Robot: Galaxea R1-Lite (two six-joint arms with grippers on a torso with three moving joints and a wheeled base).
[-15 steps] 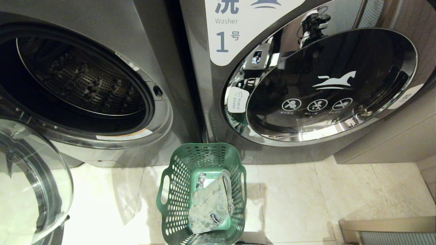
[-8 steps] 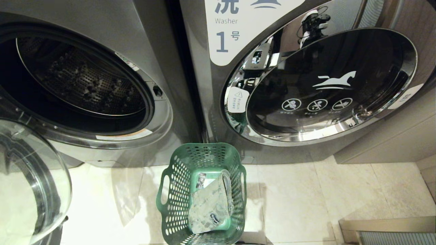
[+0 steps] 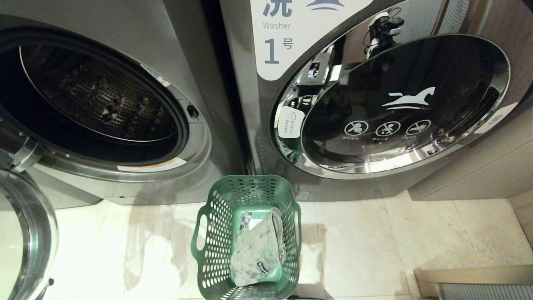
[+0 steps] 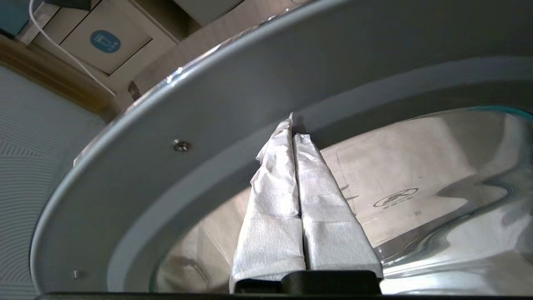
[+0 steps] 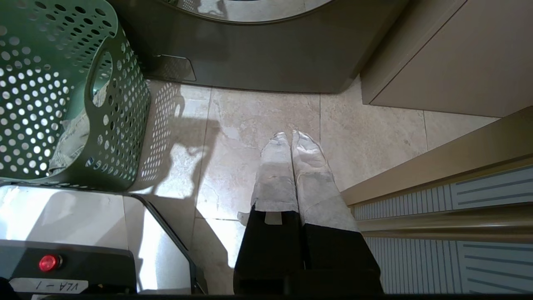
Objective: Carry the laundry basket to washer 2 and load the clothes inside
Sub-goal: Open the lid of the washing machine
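Basket (image 3: 216, 250) — perforated green plastic, crumpled pale cloth (image 3: 258, 250) inside

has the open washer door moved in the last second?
Yes. The open door swung further left, wider open, against the stationary drum opening; the green basket stayed put.

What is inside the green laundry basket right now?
The green laundry basket holds one pale, patterned garment, crumpled against its right side, over the green bottom. Whether anything lies under the garment cannot be seen, since it covers that part.
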